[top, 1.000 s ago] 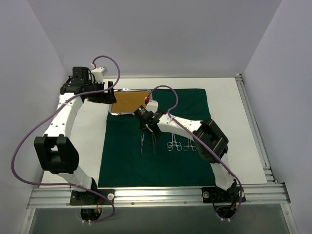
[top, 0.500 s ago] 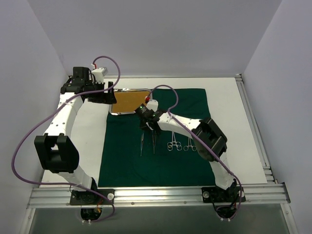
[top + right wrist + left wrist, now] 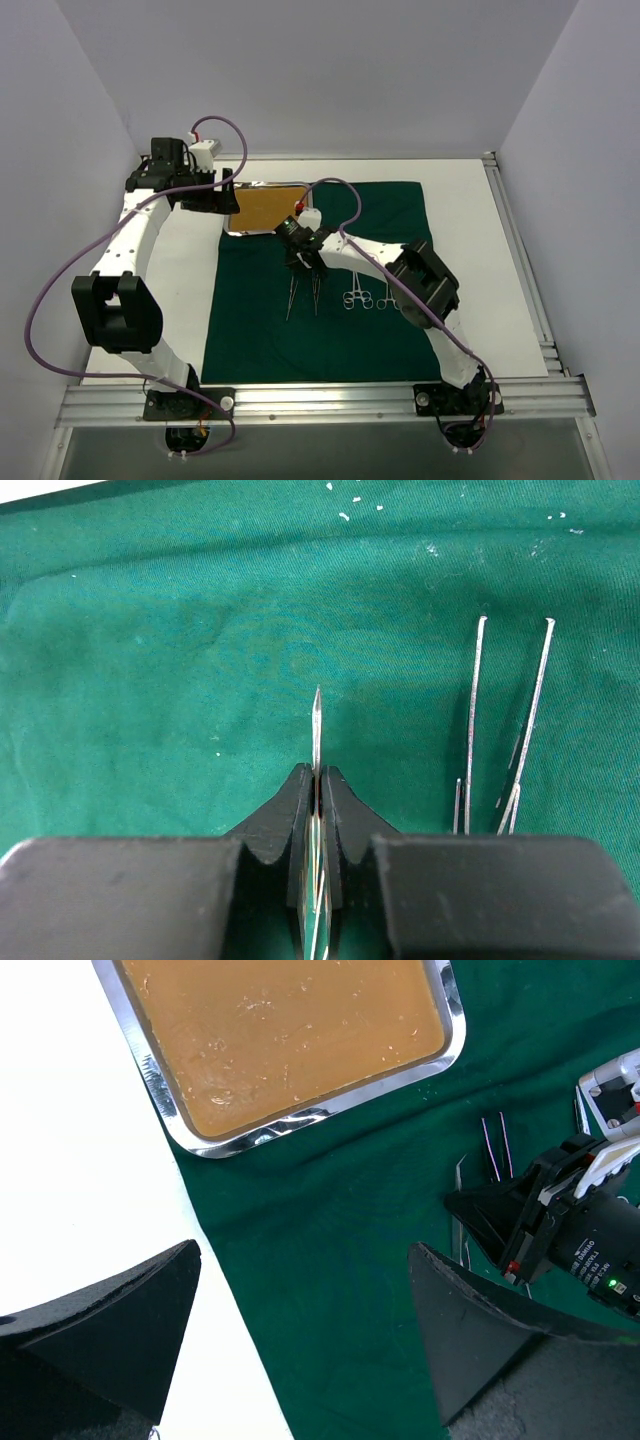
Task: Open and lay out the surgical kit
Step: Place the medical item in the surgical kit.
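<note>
The dark green cloth (image 3: 330,330) lies spread flat on the table. The steel tray (image 3: 268,208) with its orange-brown inside (image 3: 290,1030) sits on the cloth's far left corner. Two ring-handled clamps (image 3: 356,297) (image 3: 388,297) lie side by side at mid cloth. My right gripper (image 3: 298,262) (image 3: 317,772) is shut on a thin tweezer (image 3: 316,720), whose tip pokes out past the fingertips low over the cloth. The second tweezer (image 3: 316,293) (image 3: 472,720) lies beside it. My left gripper (image 3: 215,195) (image 3: 303,1247) hovers open and holds nothing, over the cloth's left edge just near of the tray.
White tabletop (image 3: 460,260) borders the cloth on the left and right. An aluminium rail (image 3: 320,398) runs along the near edge and another up the right side (image 3: 515,250). Purple cables (image 3: 345,195) loop over both arms. Walls close in behind and at the sides.
My right gripper has come down a little with the tweezer in it, and that tweezer now slants slightly. The left arm has not moved.
</note>
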`<action>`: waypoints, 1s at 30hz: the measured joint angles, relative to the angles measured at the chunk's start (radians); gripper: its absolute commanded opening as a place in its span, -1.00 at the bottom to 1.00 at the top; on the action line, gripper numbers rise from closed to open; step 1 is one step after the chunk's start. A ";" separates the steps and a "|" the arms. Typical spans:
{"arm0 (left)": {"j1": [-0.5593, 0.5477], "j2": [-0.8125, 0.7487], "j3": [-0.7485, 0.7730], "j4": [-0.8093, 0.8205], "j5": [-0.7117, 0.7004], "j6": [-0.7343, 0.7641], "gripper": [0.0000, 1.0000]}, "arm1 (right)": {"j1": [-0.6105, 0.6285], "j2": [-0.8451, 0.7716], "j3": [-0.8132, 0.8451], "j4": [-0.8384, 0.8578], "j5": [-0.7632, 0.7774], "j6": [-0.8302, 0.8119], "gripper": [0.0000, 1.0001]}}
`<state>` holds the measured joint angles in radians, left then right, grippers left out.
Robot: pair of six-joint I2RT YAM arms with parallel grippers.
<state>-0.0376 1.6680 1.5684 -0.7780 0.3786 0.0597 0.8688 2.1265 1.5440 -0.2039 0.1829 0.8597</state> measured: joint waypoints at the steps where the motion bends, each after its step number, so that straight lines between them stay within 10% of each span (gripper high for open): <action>1: 0.000 0.000 0.000 0.000 0.000 0.000 0.87 | 0.000 0.002 0.000 0.000 -0.001 0.000 -1.00; 30: 0.000 0.002 0.000 -0.005 0.000 0.000 0.87 | -0.013 -0.081 -0.054 0.006 0.027 0.004 -1.00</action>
<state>-0.0376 1.6695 1.5684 -0.7826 0.3790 0.0597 0.8558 2.0457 1.4902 -0.1982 0.2104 0.8635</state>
